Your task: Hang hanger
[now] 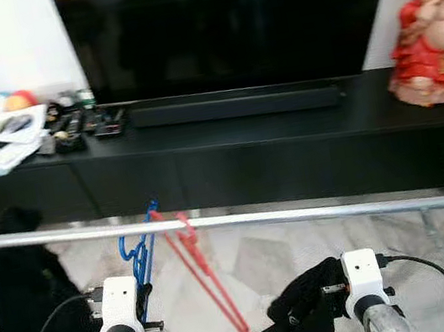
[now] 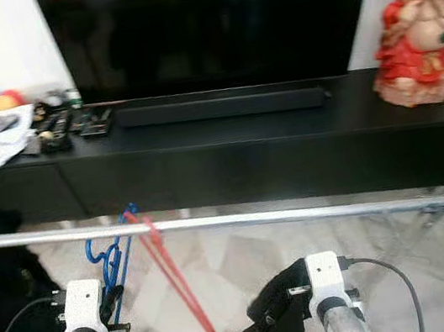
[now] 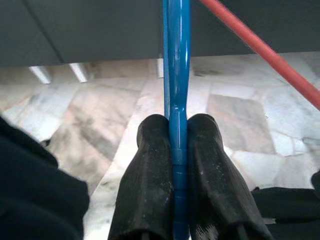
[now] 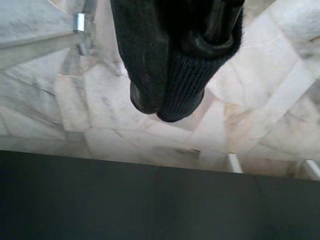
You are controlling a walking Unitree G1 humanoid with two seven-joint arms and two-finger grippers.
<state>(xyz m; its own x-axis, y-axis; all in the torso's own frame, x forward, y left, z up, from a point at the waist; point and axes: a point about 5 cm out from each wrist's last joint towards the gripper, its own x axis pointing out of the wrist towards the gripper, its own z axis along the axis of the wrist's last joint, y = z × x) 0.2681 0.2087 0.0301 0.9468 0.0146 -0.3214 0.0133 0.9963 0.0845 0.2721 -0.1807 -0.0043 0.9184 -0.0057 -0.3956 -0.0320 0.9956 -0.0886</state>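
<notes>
A blue hanger (image 1: pixel 141 260) stands upright in my left gripper (image 1: pixel 145 302), which is shut on its thin bar (image 3: pixel 176 60). Its hook reaches the silver rail (image 1: pixel 315 212) just left of a red hanger (image 1: pixel 212 283) that hangs there at a slant. I cannot tell whether the blue hook rests on the rail. My right gripper (image 1: pixel 292 318) is low on the right, below the rail, close to the red hanger's bottom end. Its fingers (image 4: pixel 187 85) are shut on a black knit garment.
Behind the rail runs a long black TV cabinet (image 1: pixel 289 159) with a large TV (image 1: pixel 232 19), a red figurine (image 1: pixel 430 33), and papers and remotes (image 1: pixel 4 134). A black garment (image 1: pixel 17 294) hangs at the left. The floor (image 1: pixel 288 257) is pale marble.
</notes>
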